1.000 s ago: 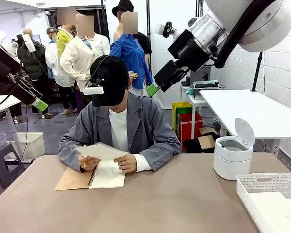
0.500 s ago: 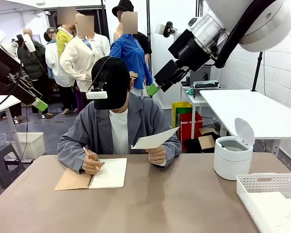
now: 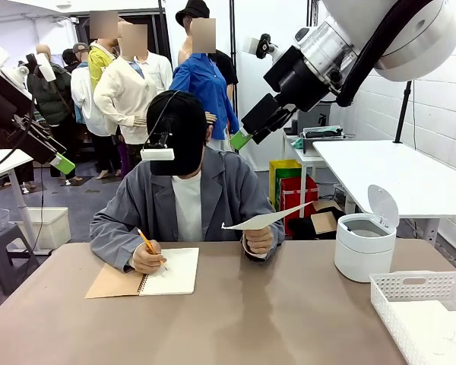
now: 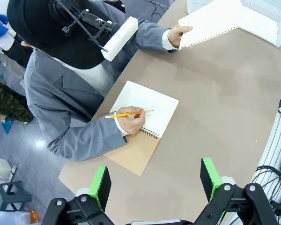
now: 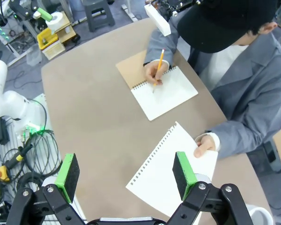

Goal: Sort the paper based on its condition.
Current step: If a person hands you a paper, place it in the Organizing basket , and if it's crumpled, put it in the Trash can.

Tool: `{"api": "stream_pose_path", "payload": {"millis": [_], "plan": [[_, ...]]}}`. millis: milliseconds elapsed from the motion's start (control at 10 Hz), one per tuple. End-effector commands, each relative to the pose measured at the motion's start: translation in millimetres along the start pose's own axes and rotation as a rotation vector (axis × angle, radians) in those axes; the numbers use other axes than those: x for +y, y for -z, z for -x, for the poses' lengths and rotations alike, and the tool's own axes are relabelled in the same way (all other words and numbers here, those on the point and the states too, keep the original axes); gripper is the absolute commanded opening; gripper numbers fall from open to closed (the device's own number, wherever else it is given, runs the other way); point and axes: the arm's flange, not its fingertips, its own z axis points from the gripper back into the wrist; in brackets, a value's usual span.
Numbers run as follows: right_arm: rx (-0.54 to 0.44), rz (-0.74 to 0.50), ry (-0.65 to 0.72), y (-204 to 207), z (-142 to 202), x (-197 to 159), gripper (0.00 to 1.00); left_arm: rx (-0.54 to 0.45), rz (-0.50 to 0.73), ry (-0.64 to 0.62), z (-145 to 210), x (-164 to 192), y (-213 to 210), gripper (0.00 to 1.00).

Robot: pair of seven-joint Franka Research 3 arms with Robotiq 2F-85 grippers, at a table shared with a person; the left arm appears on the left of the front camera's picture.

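Two grippers: both hang high above the table, well clear of everything on it.
Left gripper: green pads spread wide, nothing between them; from the front it sits up at the left edge.
Right gripper: fingers wide apart too, holding nothing; from the front it sits above the person's shoulder.
Paper: one smooth sheet with a punched edge, held up off the table in the person's hand, between the notebook and the bin.
Other hand: holds a pencil, resting on the open notebook.
Bin: white, lid tipped up, far right of the table.
Basket: white lattice, near the bin at the right corner.
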Motion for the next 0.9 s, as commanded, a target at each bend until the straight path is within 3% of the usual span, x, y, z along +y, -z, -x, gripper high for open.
{"api": "stream_pose_path", "payload": {"millis": [0, 800], "plan": [[-0.007, -0.006, 0.006, 0.1, -0.4, 0.4, 1.0, -0.001, 0.002, -0.002, 0.7, 0.2, -0.4, 1.0], [-0.007, -0.006, 0.006, 0.1, -0.4, 0.4, 1.0, -0.001, 0.002, -0.002, 0.7, 0.2, -0.4, 1.0]]}}
